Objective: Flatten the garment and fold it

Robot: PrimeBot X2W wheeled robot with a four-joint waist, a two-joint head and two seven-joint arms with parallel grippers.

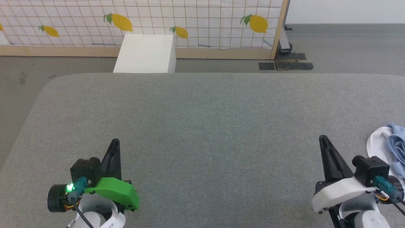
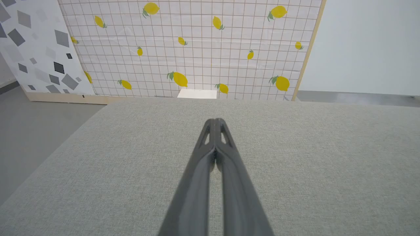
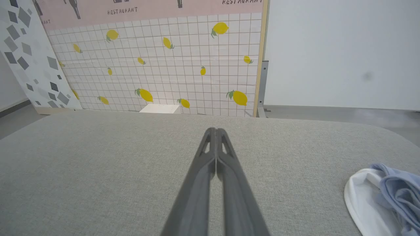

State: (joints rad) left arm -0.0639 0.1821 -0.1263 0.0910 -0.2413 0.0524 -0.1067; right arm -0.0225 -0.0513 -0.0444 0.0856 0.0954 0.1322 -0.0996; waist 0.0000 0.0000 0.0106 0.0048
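Head view: the left gripper (image 1: 115,142) sits at the lower left over the grey padded table (image 1: 202,120). Its two dark fingers are pressed together into one point and hold nothing. The right gripper (image 1: 322,139) sits at the lower right, also pressed together and empty. Both point toward the far edge of the table.

The shirt (image 1: 397,142) lies bunched up at the table's right side, just beside the right wrist on its outer side. It shows light blue folds against a white part, and the frame edge cuts off the rest. The middle of the table between the two grippers is bare fabric.

In the right wrist view the crumpled shirt lies at the lower right, apart from the fingers. Each wrist view shows its own fingers meeting at the tips.

Beyond the table, a white box (image 1: 145,53) stands on the floor (image 1: 348,47) in front of a lemon-print screen (image 1: 196,19).
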